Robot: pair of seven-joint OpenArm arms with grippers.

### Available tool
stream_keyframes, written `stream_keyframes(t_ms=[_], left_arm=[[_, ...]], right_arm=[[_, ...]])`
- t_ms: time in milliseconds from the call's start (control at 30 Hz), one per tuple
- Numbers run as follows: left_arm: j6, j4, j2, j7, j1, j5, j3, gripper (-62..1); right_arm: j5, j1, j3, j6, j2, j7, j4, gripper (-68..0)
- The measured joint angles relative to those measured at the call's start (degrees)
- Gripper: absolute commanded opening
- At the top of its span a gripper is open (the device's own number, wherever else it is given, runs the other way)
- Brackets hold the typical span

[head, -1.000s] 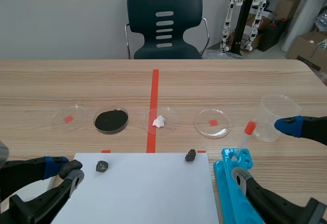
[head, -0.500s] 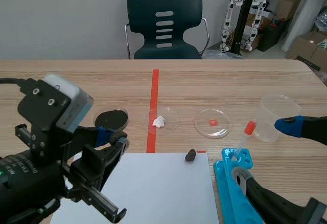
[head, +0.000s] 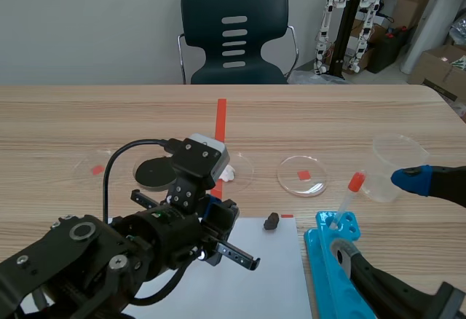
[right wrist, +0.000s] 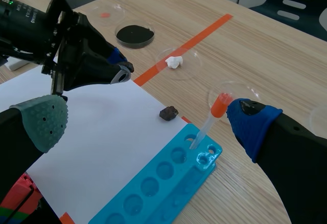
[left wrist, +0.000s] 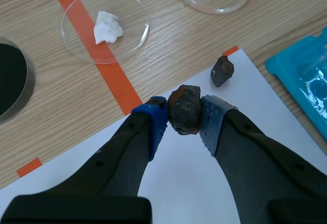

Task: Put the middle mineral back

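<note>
The mineral (left wrist: 184, 109), a dark brownish lump, is clamped between the two pads of the left gripper (left wrist: 184, 117), whose jaws are closed on its narrow sides; its long axis is seen to run along the fingers. It is held just above the white sheet (left wrist: 184, 183). A second dark rock (left wrist: 222, 70) lies on the sheet just ahead, on the grey-pad side. Further ahead on that side an empty dish (left wrist: 227, 1) is seen; ahead on the blue-pad side stands a dish (left wrist: 76, 42) with a white lump (left wrist: 108, 27). Whether either dish is meant, and where the mineral is to go, cannot be told. The right gripper (right wrist: 148, 119) is spread wide with nothing held, above the blue rack (right wrist: 163, 183), so the left arm is far better placed
</note>
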Motion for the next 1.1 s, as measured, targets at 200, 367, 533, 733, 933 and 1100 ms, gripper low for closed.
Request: stream_keyframes(t_ms=[200,367,533,733,933,1100], left_arm=[[1.9,-7.7,3.7,3.2,-4.3,0.0,-0.1,-53.9],[5.4,-11.4,3.6,4.7,-5.5,-0.8,-0.2,-53.9],[5.7,-13.4,3.6,5.8,-5.9,-0.9,-0.2,-53.9],[5.6,-14.0,3.6,5.7,-5.9,-1.1,-0.2,-53.9],[5.6,-14.0,3.6,5.5,-5.9,-1.1,-0.2,-45.5],[5.6,-14.0,3.6,5.2,-5.9,-1.1,-0.2,-21.5]], right_arm=[[0.0,0.0,0.0,0.0,0.0,0.0,0.0,0.4],[0.0,0.0,0.0,0.0,0.0,0.0,0.0,0.4],[0.0,0.0,0.0,0.0,0.0,0.0,0.0,0.4],[0.0,0.0,0.0,0.0,0.0,0.0,0.0,0.4],[0.0,0.0,0.0,0.0,0.0,0.0,0.0,0.4],[0.0,0.0,0.0,0.0,0.0,0.0,0.0,0.4]])
